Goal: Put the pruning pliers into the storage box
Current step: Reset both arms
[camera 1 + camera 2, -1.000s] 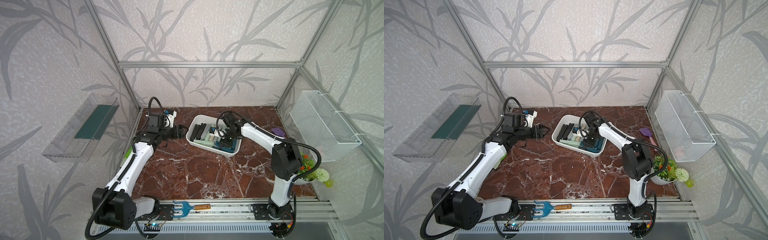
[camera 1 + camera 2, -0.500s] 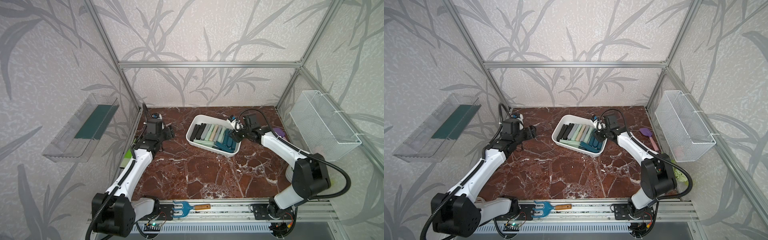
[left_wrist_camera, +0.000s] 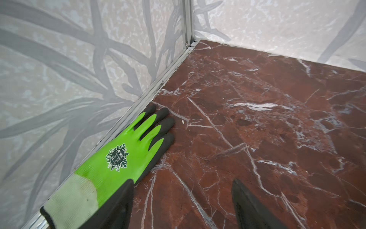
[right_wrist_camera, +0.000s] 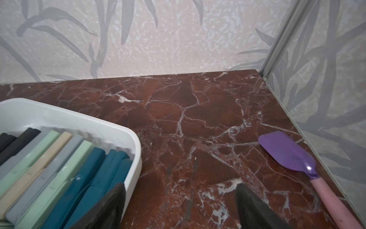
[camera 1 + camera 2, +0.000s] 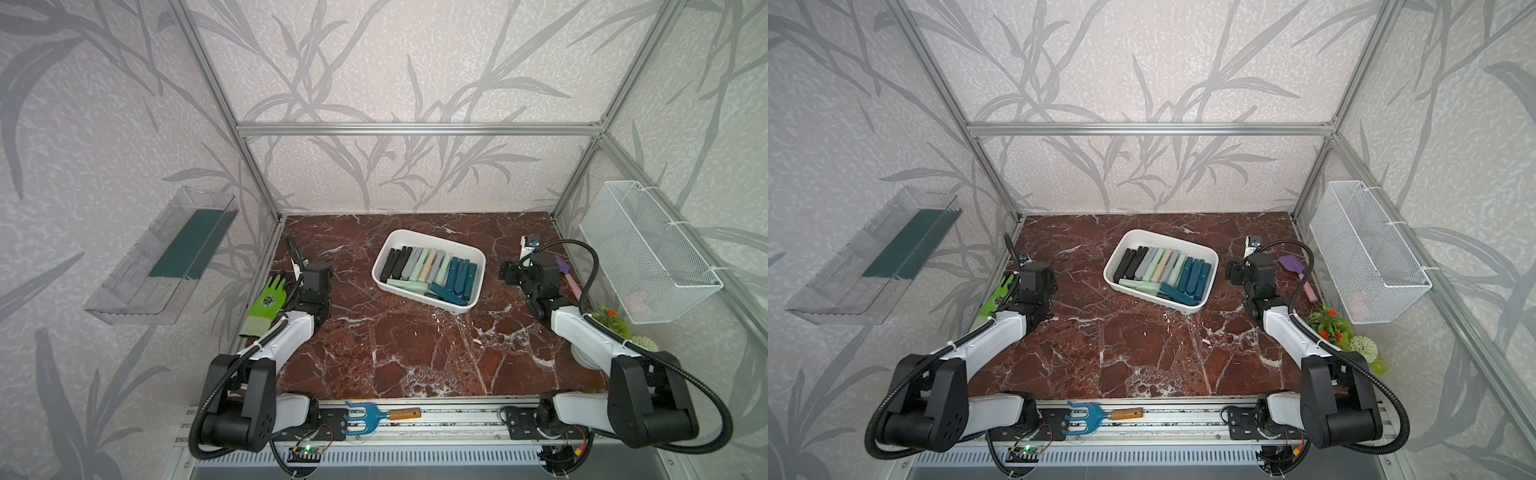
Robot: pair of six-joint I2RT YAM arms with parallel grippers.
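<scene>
Two arms (image 5: 286,332) low either side of the storage box (image 5: 434,242), left claw (image 3: 182,208) and right claw (image 4: 180,207) apart, empty.

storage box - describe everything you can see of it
The storage box is a white, shallow rectangular tub, plastic by its gloss, with rounded corners and a rolled rim. It sits flat on the red marble table, turned at an angle to the table's edges. Pruning pliers in black, grey, mint, beige and teal fill it, most side by side, some lying across their near ends. Nothing else touches it.
</scene>
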